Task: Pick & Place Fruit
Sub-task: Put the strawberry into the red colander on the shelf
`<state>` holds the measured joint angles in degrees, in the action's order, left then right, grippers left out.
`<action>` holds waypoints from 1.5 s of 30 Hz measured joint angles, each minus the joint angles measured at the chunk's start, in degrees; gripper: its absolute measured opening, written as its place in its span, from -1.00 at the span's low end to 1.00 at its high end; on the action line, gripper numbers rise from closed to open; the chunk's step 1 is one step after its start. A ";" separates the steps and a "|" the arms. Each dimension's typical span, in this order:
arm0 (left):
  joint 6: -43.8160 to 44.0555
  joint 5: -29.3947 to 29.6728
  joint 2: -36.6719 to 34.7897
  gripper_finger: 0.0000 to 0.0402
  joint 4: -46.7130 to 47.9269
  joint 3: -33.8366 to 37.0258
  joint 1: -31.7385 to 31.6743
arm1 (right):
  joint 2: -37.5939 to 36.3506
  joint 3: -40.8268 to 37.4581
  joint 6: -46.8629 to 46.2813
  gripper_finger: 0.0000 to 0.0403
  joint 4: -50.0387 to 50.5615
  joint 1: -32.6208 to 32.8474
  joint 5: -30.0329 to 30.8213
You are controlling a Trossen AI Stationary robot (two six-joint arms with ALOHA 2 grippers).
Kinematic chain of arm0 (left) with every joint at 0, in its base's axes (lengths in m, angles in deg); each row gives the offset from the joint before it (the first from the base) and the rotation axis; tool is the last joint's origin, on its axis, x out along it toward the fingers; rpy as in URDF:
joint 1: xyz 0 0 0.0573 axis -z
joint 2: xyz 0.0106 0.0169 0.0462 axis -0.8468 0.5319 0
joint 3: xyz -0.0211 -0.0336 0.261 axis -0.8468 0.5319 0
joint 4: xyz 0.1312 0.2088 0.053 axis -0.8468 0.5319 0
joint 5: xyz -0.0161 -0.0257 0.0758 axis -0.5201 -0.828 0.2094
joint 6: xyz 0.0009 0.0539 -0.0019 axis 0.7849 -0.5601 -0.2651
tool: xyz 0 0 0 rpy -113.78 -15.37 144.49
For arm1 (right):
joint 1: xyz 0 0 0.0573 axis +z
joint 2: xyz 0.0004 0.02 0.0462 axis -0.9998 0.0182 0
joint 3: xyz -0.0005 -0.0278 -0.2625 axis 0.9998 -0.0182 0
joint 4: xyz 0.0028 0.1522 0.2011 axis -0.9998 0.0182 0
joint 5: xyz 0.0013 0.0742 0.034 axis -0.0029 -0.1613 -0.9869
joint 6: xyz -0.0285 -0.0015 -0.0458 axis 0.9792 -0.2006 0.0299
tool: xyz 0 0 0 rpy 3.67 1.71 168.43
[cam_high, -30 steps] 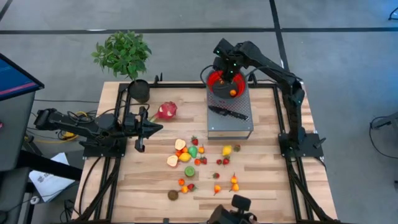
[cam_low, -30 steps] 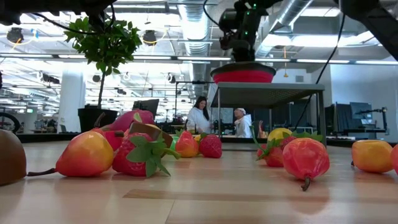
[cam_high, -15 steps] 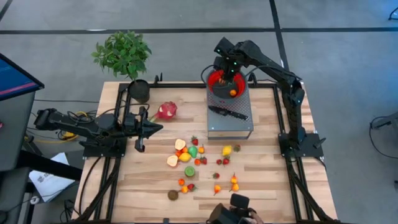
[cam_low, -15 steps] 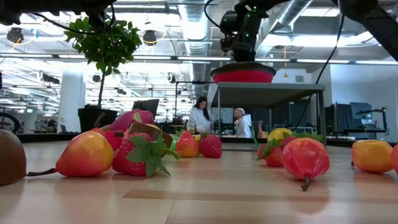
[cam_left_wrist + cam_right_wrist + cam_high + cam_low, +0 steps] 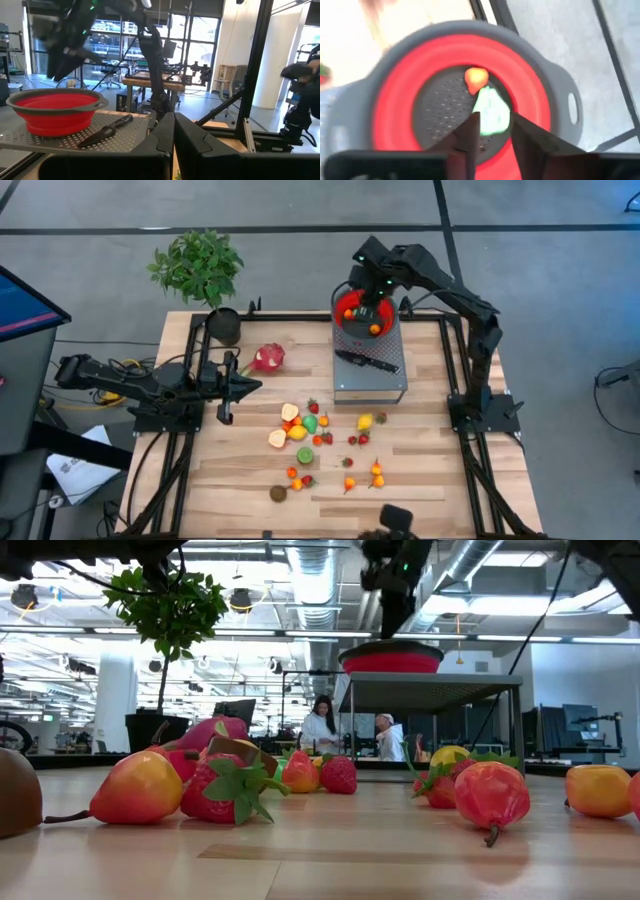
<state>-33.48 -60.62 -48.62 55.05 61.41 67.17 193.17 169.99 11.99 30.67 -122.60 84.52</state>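
A grey concrete floor surrounded the wooden tabletop (image 5: 240, 480), with a potted plant (image 5: 200, 265) at its far corner and an open workshop with two people visible beyond it in the low view. The right pincer (image 5: 374, 290) hung over the red bowl (image 5: 343, 308) on the perforated metal stand (image 5: 370, 385), its fingers parted with nothing between them; directly below it, in the bowl's grey bottom, lay a small orange fruit (image 5: 476, 78) and a pale green one (image 5: 491, 111) touching it. The loose fruits (image 5: 305, 432) lay scattered well away from this pincer, down on the tabletop past the stand and the black-handled knife (image 5: 366, 361), so the next pick probably called for a long reach out and down. The left pincer (image 5: 237, 387) was held up with its fingers pressed together, far nearer the pile, the dragon fruit (image 5: 267, 358) just beside it.
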 joint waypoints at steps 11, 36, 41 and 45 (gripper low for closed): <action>-0.01 0.00 0.00 -0.99 0.00 0.00 -0.01 | -9.93 0.04 -8.90 -0.94 2.08 6.19 -4.95; -0.01 0.00 0.01 -0.99 0.00 0.00 -0.02 | -31.39 -45.23 -29.14 -0.99 -21.03 29.44 -5.20; -0.01 0.00 -0.01 -0.99 0.00 0.00 0.00 | -39.43 -59.12 -36.16 -0.99 -32.86 35.74 -5.20; 0.00 0.00 0.00 -0.99 0.00 0.00 0.00 | -41.94 -68.21 -40.62 -0.99 -41.80 41.28 -5.20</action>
<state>-33.48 -60.62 -48.62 55.05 61.41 67.17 151.23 101.78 -28.63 -11.13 -81.32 79.32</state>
